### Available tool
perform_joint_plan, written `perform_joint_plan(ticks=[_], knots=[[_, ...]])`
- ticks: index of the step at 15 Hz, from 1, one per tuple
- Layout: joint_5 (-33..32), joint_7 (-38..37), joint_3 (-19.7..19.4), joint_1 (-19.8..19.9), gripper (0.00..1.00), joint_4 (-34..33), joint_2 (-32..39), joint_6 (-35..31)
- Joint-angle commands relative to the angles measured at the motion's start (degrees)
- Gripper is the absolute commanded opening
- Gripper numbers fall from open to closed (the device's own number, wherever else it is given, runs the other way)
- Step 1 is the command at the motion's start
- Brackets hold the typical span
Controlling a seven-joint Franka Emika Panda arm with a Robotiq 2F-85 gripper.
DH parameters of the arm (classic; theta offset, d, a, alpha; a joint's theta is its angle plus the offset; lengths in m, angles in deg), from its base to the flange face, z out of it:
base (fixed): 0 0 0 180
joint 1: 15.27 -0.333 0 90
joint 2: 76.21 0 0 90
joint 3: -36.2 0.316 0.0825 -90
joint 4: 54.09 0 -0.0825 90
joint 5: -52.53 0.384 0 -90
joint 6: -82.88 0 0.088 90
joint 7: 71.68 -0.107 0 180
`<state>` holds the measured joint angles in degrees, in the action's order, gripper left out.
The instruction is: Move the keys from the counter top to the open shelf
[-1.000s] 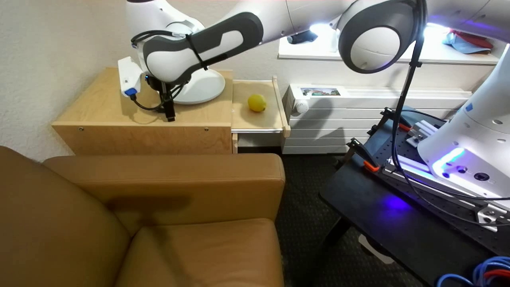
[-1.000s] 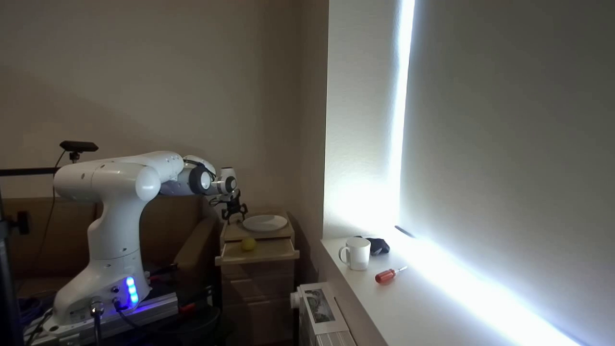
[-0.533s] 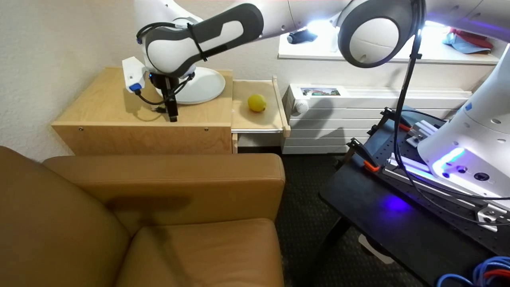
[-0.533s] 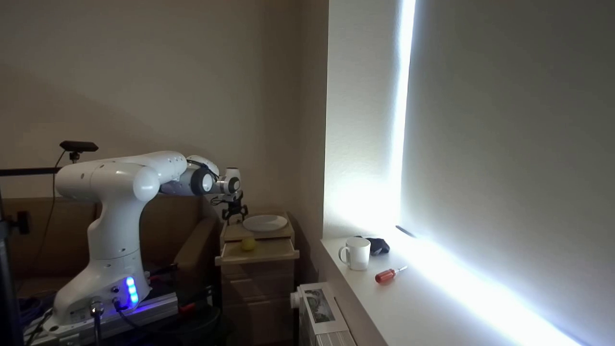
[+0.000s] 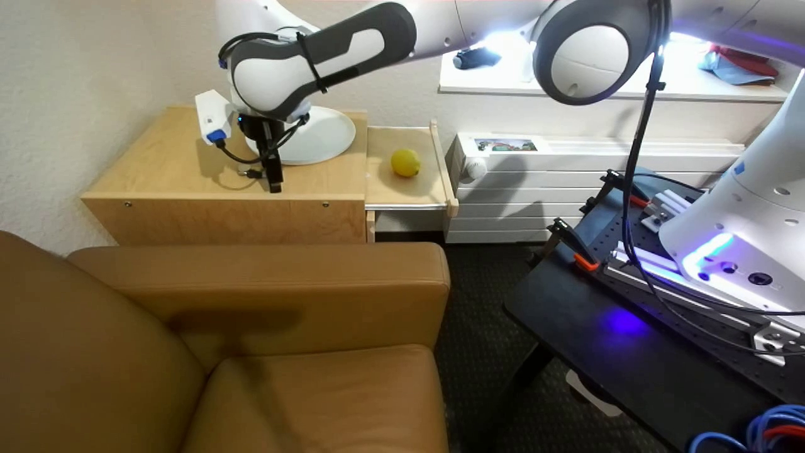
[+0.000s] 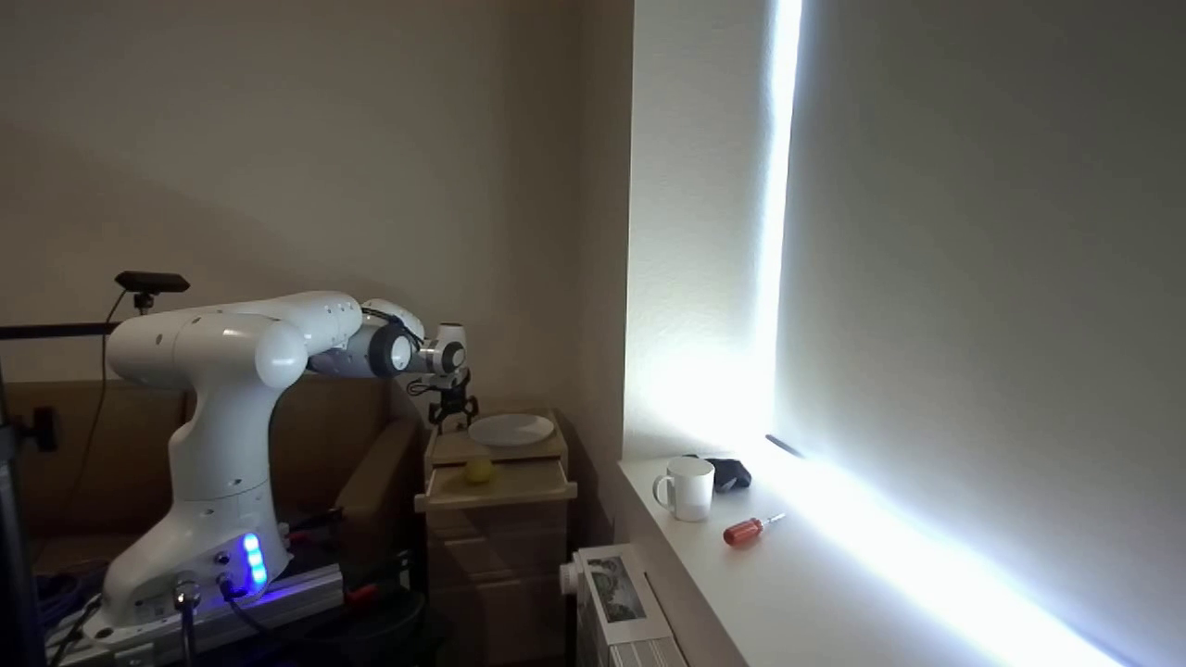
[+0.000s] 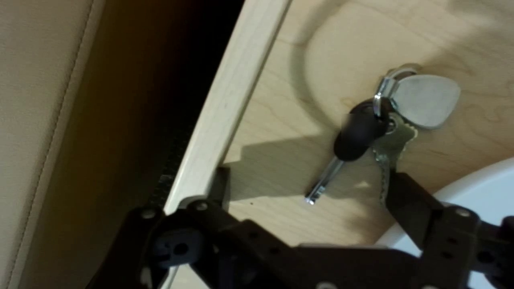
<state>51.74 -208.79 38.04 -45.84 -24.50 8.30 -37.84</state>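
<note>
Toothed metal keys [image 7: 361,130], wood-grained counter top [image 7: 277,116]

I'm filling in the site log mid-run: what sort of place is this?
Probably a lounge or office corner: a brown couch beside a wooden cabinet, and a white radiator below a windowsill.

It is a sitting corner, home or office unclear. A brown couch [image 5: 302,327], white radiator [image 5: 585,189] and mug [image 6: 692,489] on the windowsill [image 6: 788,602] show it.

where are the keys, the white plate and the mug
Keys [image 7: 361,130]: wrist view, on the black key head.
White plate [image 5: 324,135]: in an exterior view, on its bare upper face.
Mug [image 6: 695,489]: in an exterior view, on its body.
</note>
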Motion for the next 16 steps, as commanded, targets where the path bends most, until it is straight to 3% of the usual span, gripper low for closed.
perform_joint_plan(ticks=[1, 2, 4, 13, 16], knots=[[0.70, 0.52, 0.80, -1.10, 0.94, 0.94, 0.00, 0.41], [0.55, 0.40, 0.70, -1.44, 0.74, 0.86, -0.02, 0.48], [0.25, 0.54, 0.66, -1.82, 0.69, 0.95, -0.12, 0.63], [0.75, 1.38, 0.98, -2.33, 0.05, -0.57, 0.68, 1.78], [0.75, 0.55, 0.59, -2.25, 0.00, -0.21, 0.52, 2.03]])
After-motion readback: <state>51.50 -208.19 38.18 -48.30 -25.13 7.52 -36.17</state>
